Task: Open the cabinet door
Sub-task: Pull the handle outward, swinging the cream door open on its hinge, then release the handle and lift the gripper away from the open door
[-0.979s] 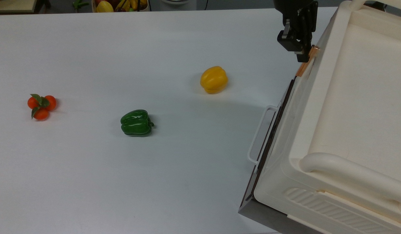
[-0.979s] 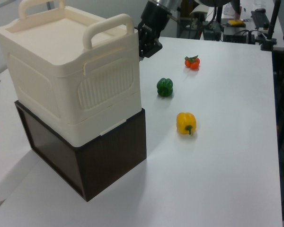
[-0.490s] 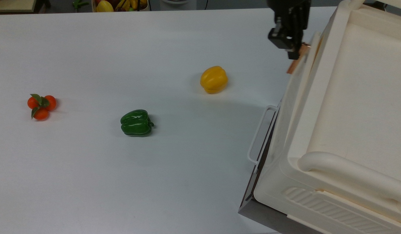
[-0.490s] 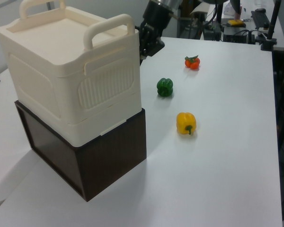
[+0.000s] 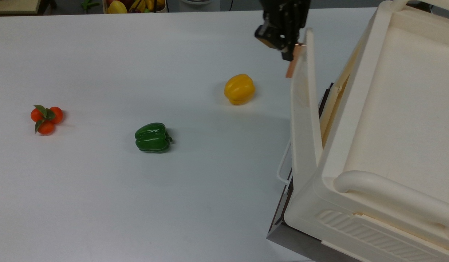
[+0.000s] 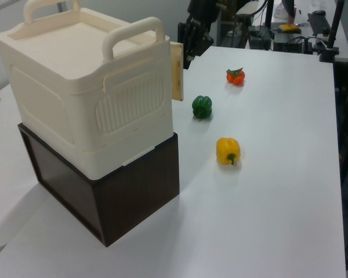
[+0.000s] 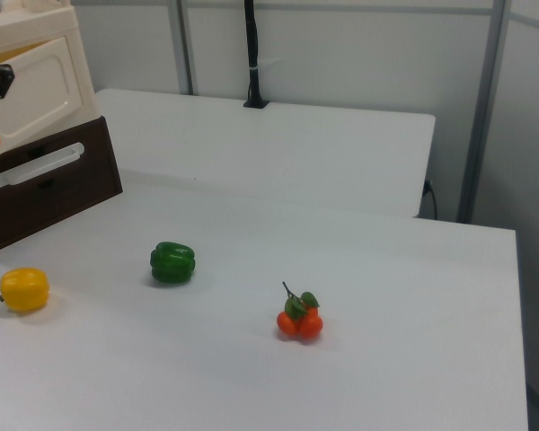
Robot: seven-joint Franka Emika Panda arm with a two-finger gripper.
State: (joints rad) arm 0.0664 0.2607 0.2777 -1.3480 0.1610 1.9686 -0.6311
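We see a cream cabinet door (image 5: 305, 109) with a copper-coloured handle (image 5: 291, 64), a black gripper (image 5: 284, 43), a dark brown wood-grain panel (image 7: 49, 184) bearing a white wire loop, and on the white table (image 5: 100, 200) a yellow pepper (image 5: 239, 89), a green pepper (image 5: 153, 137) and orange tomatoes (image 5: 46, 118) with green leaves.

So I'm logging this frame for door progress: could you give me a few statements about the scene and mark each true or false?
1. The cabinet door stands swung out from the cream cabinet. True.
2. The end effector is at the door's copper handle. True.
3. The yellow pepper sits inside the cabinet. False: it lies on the white table, apart from the cabinet.
4. The green pepper lies between the orange fruit cluster and the yellow pepper in the top view. True.
5. The dark panel with the white wire handle is pulled open. False: it looks closed.
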